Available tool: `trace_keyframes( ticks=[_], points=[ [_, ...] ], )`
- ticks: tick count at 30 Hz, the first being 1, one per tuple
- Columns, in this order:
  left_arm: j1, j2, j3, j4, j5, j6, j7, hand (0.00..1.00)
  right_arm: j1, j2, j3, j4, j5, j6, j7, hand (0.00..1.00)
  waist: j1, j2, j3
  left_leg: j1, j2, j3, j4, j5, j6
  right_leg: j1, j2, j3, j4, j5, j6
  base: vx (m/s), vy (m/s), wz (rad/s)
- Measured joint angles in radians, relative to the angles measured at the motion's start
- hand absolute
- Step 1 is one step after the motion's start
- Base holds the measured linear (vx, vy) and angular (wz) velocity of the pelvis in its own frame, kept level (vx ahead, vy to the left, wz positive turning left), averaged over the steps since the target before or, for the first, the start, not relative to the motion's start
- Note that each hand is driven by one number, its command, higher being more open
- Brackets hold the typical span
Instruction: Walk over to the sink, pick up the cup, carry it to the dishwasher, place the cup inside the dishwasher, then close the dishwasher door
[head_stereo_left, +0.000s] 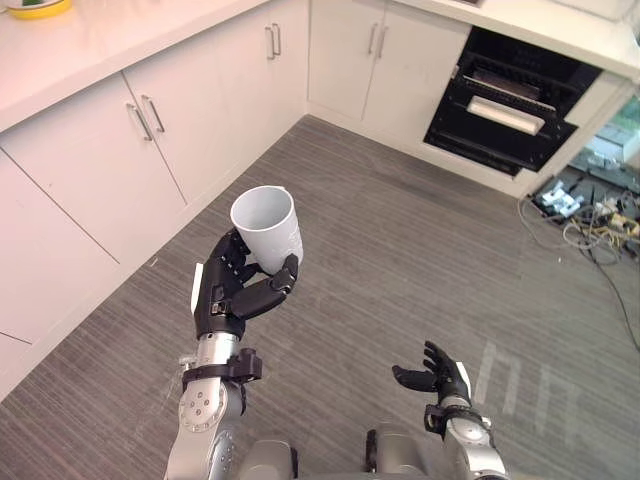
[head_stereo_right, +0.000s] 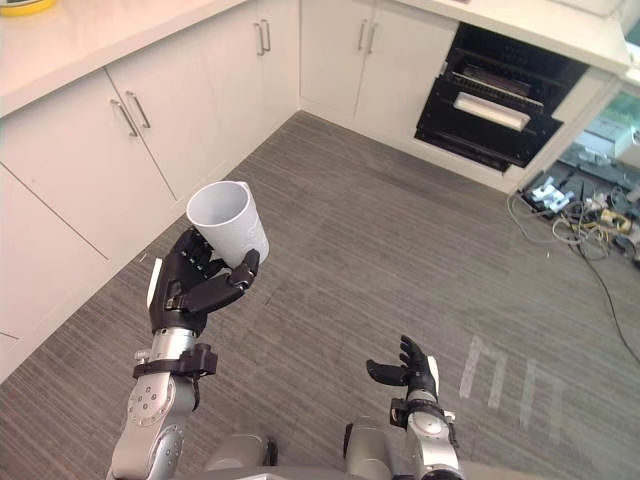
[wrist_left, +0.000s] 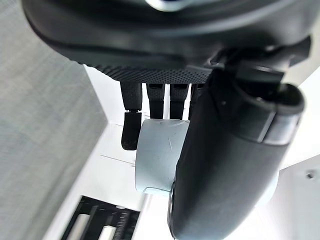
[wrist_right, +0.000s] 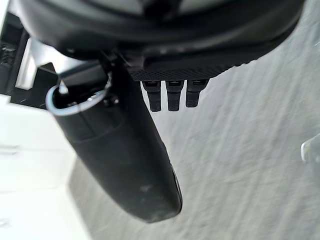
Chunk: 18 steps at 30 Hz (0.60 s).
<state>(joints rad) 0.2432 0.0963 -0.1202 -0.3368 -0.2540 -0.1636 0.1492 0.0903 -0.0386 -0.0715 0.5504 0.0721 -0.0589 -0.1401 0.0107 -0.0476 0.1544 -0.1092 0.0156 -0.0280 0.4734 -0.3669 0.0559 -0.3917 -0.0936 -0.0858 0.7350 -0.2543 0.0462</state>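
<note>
— So where was the cup?
— In the left hand, fingers and thumb curled round it, mouth upward, held above the grey floor near the white cabinets on the left.
— And the right hand?
— Low at the near right, fingers loosely spread, empty.
— The dishwasher?
— Far right, open and dark inside, well apart from the cup.

cup: smooth white, possibly ceramic | floor: matt grey wood-grain (streaked) | cabinets: smooth white
</note>
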Motion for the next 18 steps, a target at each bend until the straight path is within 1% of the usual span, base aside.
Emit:
trace_keyframes(
  ticks=[1,2,3,4,5,6,7,8,9,10,11,12,13,14,15,16,17,18],
  points=[
    [-0.008,0.001,-0.009,-0.002,0.0,0.0,0.0,0.3,0.002,0.003,0.0,-0.021,0.0,0.0,0.0,0.9,-0.001,0.0,0.0,0.023,0.0,-0.003,-0.02,-0.004,-0.002,-0.014,0.016,-0.02,-0.035,0.0,0.0,0.53,0.015,0.3],
    [-0.044,0.0,-0.044,-0.002,0.001,-0.001,-0.002,0.3,0.002,-0.003,-0.002,-0.075,0.0,-0.001,0.0,0.9,-0.008,0.001,-0.001,0.081,-0.004,-0.03,-0.079,-0.011,-0.008,-0.064,0.057,-0.055,-0.163,0.022,-0.01,0.49,-0.01,0.38],
    [-0.051,0.0,-0.052,-0.002,0.002,-0.002,-0.002,0.3,0.002,-0.006,-0.002,-0.083,0.0,-0.001,0.0,0.9,-0.013,0.001,-0.001,0.091,-0.005,-0.039,-0.087,-0.011,-0.017,-0.072,0.064,-0.056,-0.188,0.035,-0.009,0.65,-0.05,0.82],
    [-0.068,0.0,-0.078,-0.001,0.003,-0.004,-0.004,0.3,0.001,-0.014,0.0,-0.099,0.0,-0.003,-0.002,0.9,-0.036,-0.007,-0.009,0.139,-0.005,-0.077,-0.125,-0.019,-0.034,-0.087,0.085,-0.053,-0.294,0.11,-0.03,0.5,-0.069,0.79],
    [-0.069,-0.004,-0.086,0.004,0.006,-0.005,-0.004,0.3,0.001,-0.021,0.001,-0.099,0.0,-0.003,-0.003,0.9,-0.047,0.003,-0.014,0.168,0.004,-0.102,-0.145,-0.027,-0.05,-0.08,0.097,-0.057,-0.313,0.182,-0.054,0.68,-0.097,1.05],
    [-0.072,-0.026,-0.108,0.034,0.017,-0.004,-0.009,0.3,0.004,-0.038,-0.001,-0.095,-0.001,0.002,-0.008,0.9,-0.057,0.052,-0.034,0.194,0.046,-0.127,-0.129,-0.039,-0.081,-0.046,0.119,-0.104,-0.302,0.216,-0.125,0.69,-0.107,0.71],
    [-0.073,-0.051,-0.108,0.049,0.019,0.001,-0.016,0.3,0.001,-0.04,0.003,-0.099,-0.002,0.003,-0.011,0.9,-0.055,0.072,-0.034,0.181,0.068,-0.119,-0.032,0.004,-0.146,-0.01,0.127,-0.137,-0.272,0.2,-0.131,0.67,-0.111,0.54],
    [-0.074,-0.062,-0.106,0.061,0.019,0.002,-0.016,0.3,0.005,-0.04,0.011,-0.105,-0.002,0.003,-0.01,0.9,-0.055,0.075,-0.034,0.163,0.066,-0.112,0.044,0.05,-0.174,0.015,0.13,-0.147,-0.262,0.198,-0.13,0.62,-0.14,0.37],
    [-0.067,-0.078,-0.104,0.076,0.018,0.007,-0.017,0.3,0.036,-0.04,0.031,-0.15,-0.002,0.002,-0.01,0.9,-0.054,0.078,-0.032,0.103,0.07,-0.083,0.249,0.208,-0.176,0.099,0.134,-0.161,-0.277,0.181,-0.151,0.6,-0.155,0.3],
    [-0.051,-0.075,-0.099,0.068,0.018,0.005,-0.023,0.3,0.074,-0.04,0.053,-0.201,-0.002,-0.008,-0.012,0.9,-0.042,0.08,-0.034,0.025,0.101,-0.033,0.463,0.368,-0.156,0.204,0.148,-0.142,-0.338,0.16,-0.156,0.72,-0.162,0.16],
    [-0.042,-0.073,-0.1,0.056,0.018,0.002,-0.026,0.3,0.083,-0.035,0.062,-0.215,-0.002,-0.017,-0.016,0.9,-0.034,0.085,-0.038,-0.018,0.128,0.005,0.561,0.358,-0.138,0.255,0.164,-0.125,-0.377,0.149,-0.154,0.61,-0.114,-0.31],
    [-0.032,-0.072,-0.096,0.037,0.017,-0.008,-0.032,0.3,0.076,-0.027,0.068,-0.222,0.0,-0.024,-0.021,0.9,-0.012,0.092,-0.043,-0.104,0.176,0.055,0.707,0.312,-0.083,0.342,0.197,-0.079,-0.449,0.142,-0.154,0.6,-0.059,-0.75],
    [-0.024,-0.067,-0.081,0.021,0.016,-0.013,-0.043,0.3,0.06,-0.02,0.08,-0.222,0.001,-0.024,-0.026,0.9,0.016,0.091,-0.043,-0.186,0.208,0.089,0.779,0.263,-0.066,0.408,0.212,-0.028,-0.513,0.141,-0.155,0.58,-0.012,-0.89],
    [-0.022,-0.065,-0.078,0.02,0.016,-0.016,-0.044,0.3,0.051,-0.017,0.082,-0.221,0.001,-0.024,-0.025,0.9,0.03,0.09,-0.043,-0.224,0.22,0.106,0.788,0.24,-0.065,0.435,0.213,-0.006,-0.539,0.141,-0.155,0.65,0.029,-0.9],
    [-0.016,-0.066,-0.068,0.024,0.014,-0.016,-0.044,0.3,0.033,-0.014,0.083,-0.205,0.001,-0.025,-0.022,0.9,0.042,0.091,-0.042,-0.294,0.232,0.126,0.759,0.192,-0.072,0.483,0.209,0.026,-0.582,0.141,-0.155,0.52,0.059,-0.64],
    [-0.013,-0.066,-0.062,0.03,0.012,-0.016,-0.044,0.3,0.022,-0.014,0.083,-0.187,0.001,-0.025,-0.022,0.9,0.043,0.091,-0.041,-0.318,0.229,0.133,0.717,0.167,-0.073,0.506,0.203,0.04,-0.596,0.141,-0.155,0.41,0.079,-0.69],
    [-0.011,-0.066,-0.05,0.048,0.007,-0.015,-0.044,0.3,-0.007,-0.015,0.081,-0.132,0.001,-0.024,-0.022,0.9,0.044,0.085,-0.034,-0.339,0.21,0.143,0.583,0.128,-0.075,0.555,0.18,0.069,-0.612,0.134,-0.149,0.53,0.198,-0.64],
    [-0.01,-0.067,-0.04,0.067,0.004,-0.015,-0.045,0.3,-0.028,-0.021,0.079,-0.081,0.001,-0.023,-0.022,0.9,0.044,0.069,-0.025,-0.341,0.162,0.15,0.394,0.124,-0.084,0.589,0.138,0.096,-0.609,0.102,-0.13,0.64,0.292,-0.75]
  ],
)
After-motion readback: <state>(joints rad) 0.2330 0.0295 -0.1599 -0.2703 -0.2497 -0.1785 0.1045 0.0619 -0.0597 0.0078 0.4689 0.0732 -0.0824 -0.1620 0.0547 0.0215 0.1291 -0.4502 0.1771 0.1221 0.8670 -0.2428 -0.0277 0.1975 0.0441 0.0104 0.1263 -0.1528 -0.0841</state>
